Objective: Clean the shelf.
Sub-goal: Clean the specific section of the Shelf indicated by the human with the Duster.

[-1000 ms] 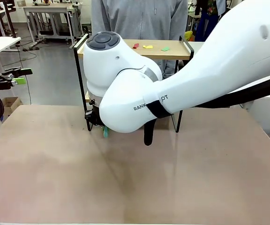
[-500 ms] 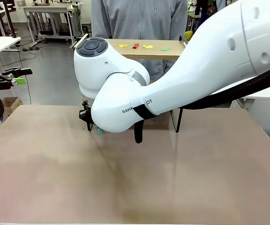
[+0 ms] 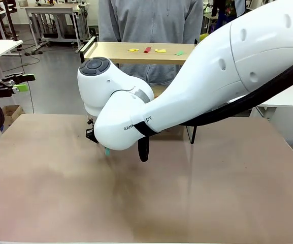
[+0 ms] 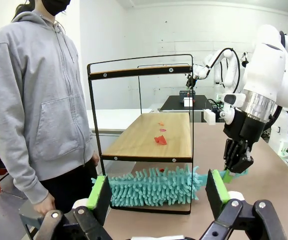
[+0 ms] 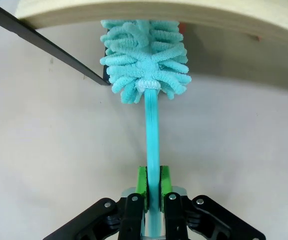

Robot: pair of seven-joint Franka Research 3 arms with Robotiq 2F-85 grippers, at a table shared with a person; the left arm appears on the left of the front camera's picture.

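— Where is the duster [image 4: 153,186] in relation to the shelf [image 4: 139,70]?
— Its fluffy head lies under the shelf's lower board [image 4: 134,145], between the legs. The right gripper [image 5: 152,182] is clamped on the thin handle [image 5: 151,130], just outside the frame.
— And the left gripper [image 4: 157,192]?
— Its pads are apart with nothing between them, and it faces the shelf's end from well off.
— What does the shelf hold?
— Coloured paper scraps [image 3: 160,51] on the top board [image 3: 105,51] and a few red scraps [image 4: 160,140] on the lower one. A person [image 3: 151,20] stands just behind it.
— How should it sweep?
— I'd say lift the head onto a board, lay it flat, and draw the scraps to an open edge. The handle should stay level so it clears the frame.
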